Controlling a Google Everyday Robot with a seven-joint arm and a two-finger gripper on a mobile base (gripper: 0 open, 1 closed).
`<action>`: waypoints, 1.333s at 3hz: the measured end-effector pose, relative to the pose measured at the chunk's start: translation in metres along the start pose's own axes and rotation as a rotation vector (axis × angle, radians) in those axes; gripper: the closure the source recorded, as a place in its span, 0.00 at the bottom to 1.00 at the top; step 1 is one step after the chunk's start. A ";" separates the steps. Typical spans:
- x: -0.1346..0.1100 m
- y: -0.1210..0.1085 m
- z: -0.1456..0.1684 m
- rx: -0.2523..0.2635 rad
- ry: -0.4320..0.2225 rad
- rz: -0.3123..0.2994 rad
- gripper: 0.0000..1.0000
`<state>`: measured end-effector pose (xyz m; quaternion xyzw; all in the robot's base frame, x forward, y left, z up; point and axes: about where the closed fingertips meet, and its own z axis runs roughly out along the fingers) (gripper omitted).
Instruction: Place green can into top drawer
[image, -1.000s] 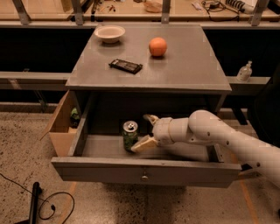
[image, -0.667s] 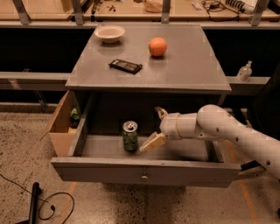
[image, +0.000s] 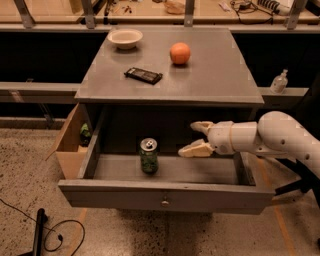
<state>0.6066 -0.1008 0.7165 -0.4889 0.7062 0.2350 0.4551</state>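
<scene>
The top drawer (image: 165, 197) stands open beneath the bench (image: 210, 85). Its flat front panel, with a round knob (image: 164, 203), runs just in front of the green can (image: 149, 156). The green can stands upright on the drawer floor, apart from the left side wall and from the front panel. To the right of the can, open floor runs to the drawer's right wall. The claw (image: 196, 138) hangs to the right of the can, above that open floor and under the bench's front edge, near the can but not touching it. Its two fingers are spread, one above the other, gripping nothing. The can is dark green with pale markings and has a silver top. Above and behind the can, the bench top carries a dark bar (image: 143, 75), a pale bowl (image: 125, 38) and an orange (image: 180, 53). Left of the can, outside the drawer wall, sits a tan cardboard box (image: 67, 147).
</scene>
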 end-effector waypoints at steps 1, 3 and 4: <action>-0.016 -0.007 -0.050 0.002 -0.048 0.071 0.57; -0.115 -0.036 -0.130 0.166 -0.286 0.038 0.98; -0.112 -0.034 -0.126 0.155 -0.277 0.040 0.78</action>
